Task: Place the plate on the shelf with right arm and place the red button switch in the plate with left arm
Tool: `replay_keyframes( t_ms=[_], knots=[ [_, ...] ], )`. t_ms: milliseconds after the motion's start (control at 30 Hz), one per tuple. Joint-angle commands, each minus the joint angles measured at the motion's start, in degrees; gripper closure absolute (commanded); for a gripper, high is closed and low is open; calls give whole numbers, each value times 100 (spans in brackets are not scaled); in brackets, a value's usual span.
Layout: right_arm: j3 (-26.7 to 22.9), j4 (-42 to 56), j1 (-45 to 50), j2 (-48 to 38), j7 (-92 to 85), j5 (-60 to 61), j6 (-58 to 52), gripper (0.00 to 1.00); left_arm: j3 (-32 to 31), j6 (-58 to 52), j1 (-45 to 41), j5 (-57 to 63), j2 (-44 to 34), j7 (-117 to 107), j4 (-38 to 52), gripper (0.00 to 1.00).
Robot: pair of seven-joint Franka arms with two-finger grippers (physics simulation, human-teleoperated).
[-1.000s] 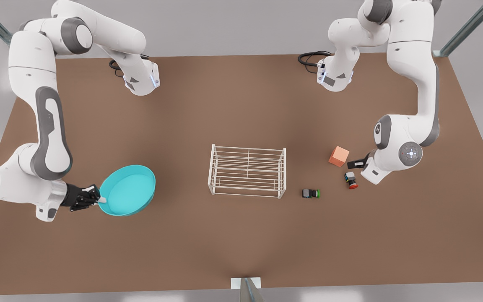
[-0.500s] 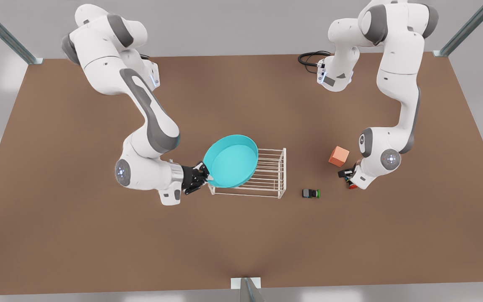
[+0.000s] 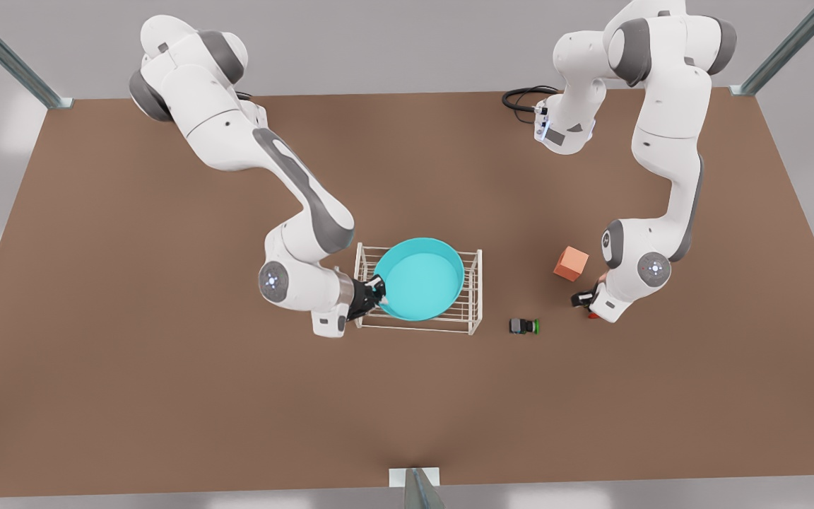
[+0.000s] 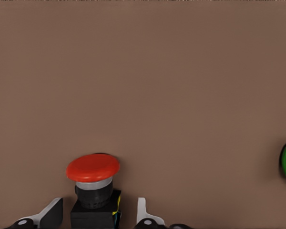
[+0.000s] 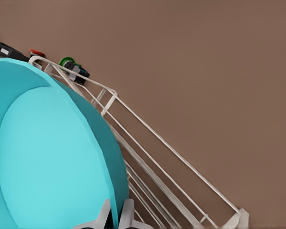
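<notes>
On the brown tabletop (image 3: 167, 367), the white wire shelf (image 3: 476, 291) is seen near the middle of the front view, and the turquoise plate (image 3: 417, 279) is held over its top bars, covering most of the rack; whether the plate is touching the bars cannot be told. The plate is gripped at its rim, on the side toward the front view's left, by the right gripper (image 3: 377, 291), whose jaws are closed on the rim with one finger inside the dish and one outside, as is shown in the right wrist view, where the fingertips (image 5: 128, 213) are seen pinching the plate (image 5: 52, 162) edge above the shelf (image 5: 181, 167). On the front view's right, the left gripper (image 3: 586, 302) is lowered to the tabletop just below the orange cube (image 3: 571, 263). In the left wrist view, the red button switch (image 4: 93, 183) is seen lying on the tabletop between the spread fingers (image 4: 50, 214) of the left gripper, with a gap visible on each side of its dark body, so the jaws are parted around it and nothing is gripped. The green-capped switch (image 3: 524, 326) is lying on the tabletop between the shelf and the left gripper, apart from both.
</notes>
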Motion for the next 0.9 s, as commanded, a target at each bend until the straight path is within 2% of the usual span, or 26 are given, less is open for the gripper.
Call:
replay_keyframes(
  t_ms=[0,33,233,300,367,400,433,467,500,567,633,700,733,800,867],
  knots=[
    [1,-50,11,-9,968,-43,124,13,0,93,0,7,-7,-27,1,23],
    [1,-94,2,-35,959,-43,124,0,0,75,9,7,-7,-27,1,26],
    [36,-68,-7,-167,968,-25,44,0,0,23,9,7,2,-27,-8,32],
    [27,-76,-7,-395,968,-34,-96,0,0,-56,9,7,2,-27,-8,46],
    [-8,-77,-42,-808,994,-287,-429,0,0,-56,18,7,2,-27,1,53],
    [-8,-77,-68,-1239,1592,-974,-983,0,0,-56,18,7,-7,-27,1,55],
    [-69,-50,-287,-1520,1786,-1642,-1887,0,0,-56,18,7,-7,-19,1,55],
    [-183,2,-841,-1705,1786,-1967,-3030,0,0,-56,18,7,-7,-10,10,55],
    [-412,38,-1403,-1714,1707,-2406,-3699,0,0,-65,18,7,-16,-1,19,55],
    [-649,20,-2186,-1609,1680,-3461,-4016,0,0,-381,9,7,-148,-10,63,55],
    [-966,187,-2415,-2012,1592,-3972,-4385,0,0,-566,9,16,-174,-19,159,56],
    [-992,-138,-2485,-2882,1636,-3822,-4596,0,0,-592,9,-2,-192,-45,186,56],
    [-1018,-357,-2485,-3251,1636,-3621,-4631,0,0,-854,1,-465,-297,-80,360,56],
    [-1036,-455,-2485,-3454,1654,-3453,-4623,0,62,-1805,-105,-696,-569,-466,906,56],
    [-1036,-472,-2485,-3454,1654,-3409,-4631,0,71,-1814,-465,-687,-877,-897,924,56]
  ],
)
